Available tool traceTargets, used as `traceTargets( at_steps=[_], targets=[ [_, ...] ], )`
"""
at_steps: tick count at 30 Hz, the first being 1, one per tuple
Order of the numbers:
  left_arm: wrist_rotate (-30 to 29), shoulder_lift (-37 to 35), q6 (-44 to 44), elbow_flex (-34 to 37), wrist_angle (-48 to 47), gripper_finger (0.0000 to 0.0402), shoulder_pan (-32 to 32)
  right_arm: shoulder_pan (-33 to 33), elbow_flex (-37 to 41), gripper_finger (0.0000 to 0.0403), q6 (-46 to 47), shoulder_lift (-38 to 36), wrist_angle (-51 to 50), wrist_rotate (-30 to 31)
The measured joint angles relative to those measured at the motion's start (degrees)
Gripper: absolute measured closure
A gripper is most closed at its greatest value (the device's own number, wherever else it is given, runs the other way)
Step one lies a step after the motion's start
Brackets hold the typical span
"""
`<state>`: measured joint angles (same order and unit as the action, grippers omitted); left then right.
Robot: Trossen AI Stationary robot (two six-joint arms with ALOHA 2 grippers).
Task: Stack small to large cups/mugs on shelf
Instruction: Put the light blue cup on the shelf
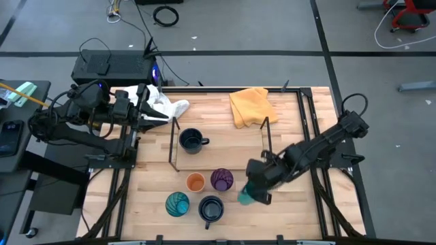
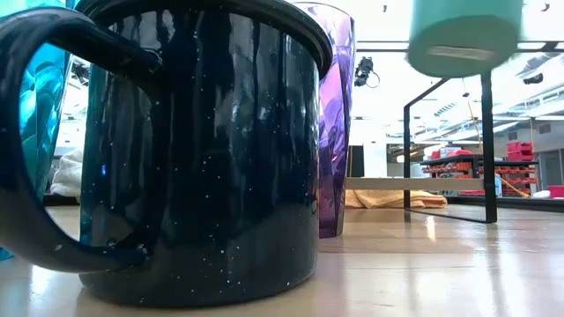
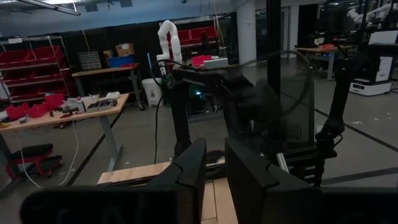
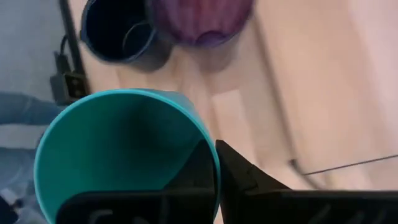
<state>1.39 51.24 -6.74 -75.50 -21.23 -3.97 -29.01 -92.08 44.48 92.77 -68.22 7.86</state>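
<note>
Over at the front right of the table (image 1: 300,211) we've got our right claw (image 1: 253,192) clamped on the rim of the small teal cup (image 1: 245,197), held up off the wood. Just beside it sit the purple tumbler (image 1: 221,179) and a navy mug (image 1: 211,208). Our left claw (image 1: 144,109) waits well apart, fingers slightly parted, gripping nothing.

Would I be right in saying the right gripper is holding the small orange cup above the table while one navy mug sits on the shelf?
Not quite: the right gripper holds the small teal cup, as the right wrist view shows. The orange cup stands on the table. One navy mug does sit on the shelf.
</note>
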Motion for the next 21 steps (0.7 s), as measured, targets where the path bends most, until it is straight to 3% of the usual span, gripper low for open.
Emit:
traceTargets(
  at_steps=[9,21],
  targets=[
    [0.0,-0.3,0.0,0.0,0.0,0.0336,0.0,5.0,-6.2,0.0400,-7.7,0.0,-13.0,3.0],
    [0.0,-0.9,0.1,0.0,0.2,0.0331,0.0,15.4,-6.9,0.0401,-18.2,0.0,-11.3,10.3]
  ],
)
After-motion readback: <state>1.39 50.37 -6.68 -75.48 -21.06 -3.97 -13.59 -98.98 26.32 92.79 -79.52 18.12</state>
